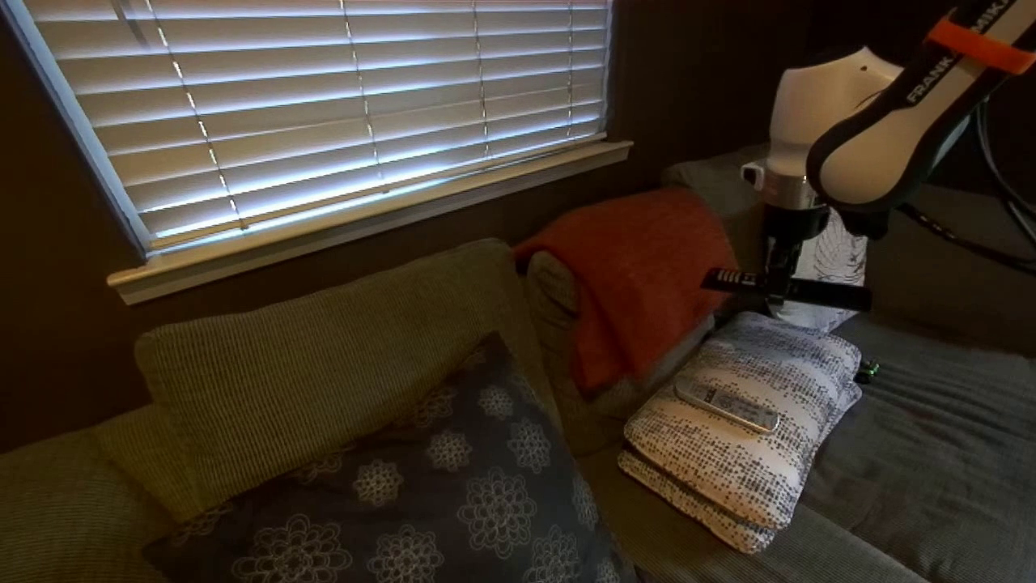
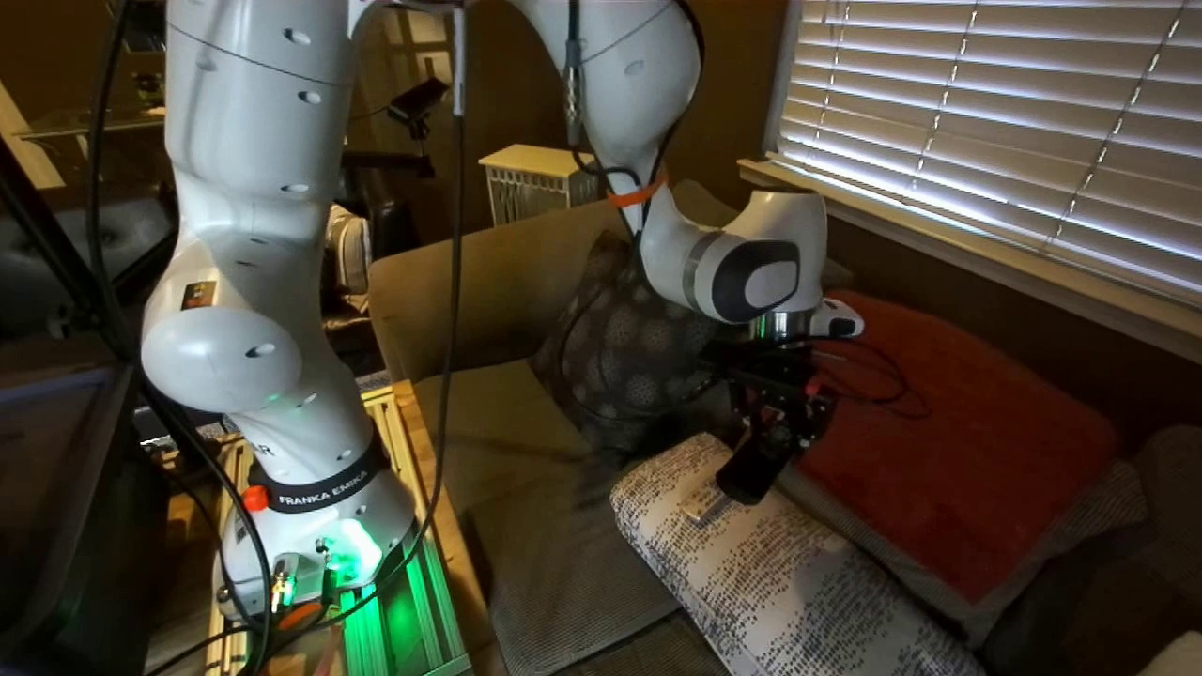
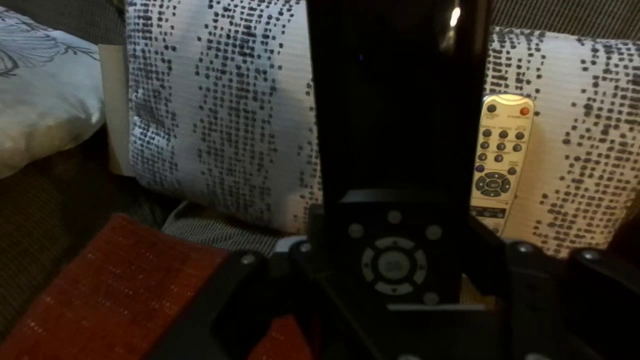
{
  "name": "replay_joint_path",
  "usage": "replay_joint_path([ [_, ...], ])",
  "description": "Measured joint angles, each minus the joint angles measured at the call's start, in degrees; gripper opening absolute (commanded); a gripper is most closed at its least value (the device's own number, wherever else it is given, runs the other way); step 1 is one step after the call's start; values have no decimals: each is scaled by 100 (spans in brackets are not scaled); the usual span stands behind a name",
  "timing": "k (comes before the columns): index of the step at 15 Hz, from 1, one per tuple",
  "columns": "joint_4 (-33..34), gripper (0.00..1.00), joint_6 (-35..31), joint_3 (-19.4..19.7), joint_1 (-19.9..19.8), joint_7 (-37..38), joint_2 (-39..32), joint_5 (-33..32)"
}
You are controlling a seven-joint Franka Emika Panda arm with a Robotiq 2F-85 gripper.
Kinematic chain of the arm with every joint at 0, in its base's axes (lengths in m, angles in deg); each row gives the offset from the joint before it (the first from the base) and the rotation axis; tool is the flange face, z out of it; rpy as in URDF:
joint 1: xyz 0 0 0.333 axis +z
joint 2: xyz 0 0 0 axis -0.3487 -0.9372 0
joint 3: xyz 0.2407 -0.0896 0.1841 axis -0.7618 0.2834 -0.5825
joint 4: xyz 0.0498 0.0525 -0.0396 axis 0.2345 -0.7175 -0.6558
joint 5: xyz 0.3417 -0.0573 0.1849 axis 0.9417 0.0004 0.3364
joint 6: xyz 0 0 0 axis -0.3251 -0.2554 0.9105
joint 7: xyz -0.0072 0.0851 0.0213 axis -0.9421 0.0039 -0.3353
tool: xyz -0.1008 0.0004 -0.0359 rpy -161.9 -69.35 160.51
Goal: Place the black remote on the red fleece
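Far left in an exterior view: pale blinds (image 1: pixel 340 105), light showing through the gaps. Below the sill (image 1: pixel 380 217), a ribbed back cushion (image 1: pixel 340 356); leaning in front of it, a dark cushion (image 1: pixel 477 470) with white flower outlines. Next along, the red fleece (image 1: pixel 639 275), rumpled and draped, its lower edge hanging down. Right of that, dotted cushions (image 1: pixel 728 465), one atop the other. Pale remote (image 1: pixel 724 405) lies on the upper one; my wrist view shows its buttons facing up.

Then my gripper (image 1: pixel 779 285), clenched across the width of the black remote (image 1: pixel 827 293). I have that remote in the air above the dotted cushions, near the red fleece but apart from it; in this view it sits almost level, right-hand end slightly lower. Wrist view gives me its ring of buttons close to the grip. Behind, partly hidden, a white line-patterned pillow (image 1: pixel 842 251). Farthest right, the arm (image 1: pixel 890 154) reaches in from the edge, orange band (image 1: pixel 983 48) around it.
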Motion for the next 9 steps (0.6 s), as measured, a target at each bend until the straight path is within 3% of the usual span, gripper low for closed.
replay_joint_path([
  [4, -318, 37, 21, -55, 72, 24, 827, -137],
  [9, -213, 37, 369, -386, 85, 38, 1517, -108],
])
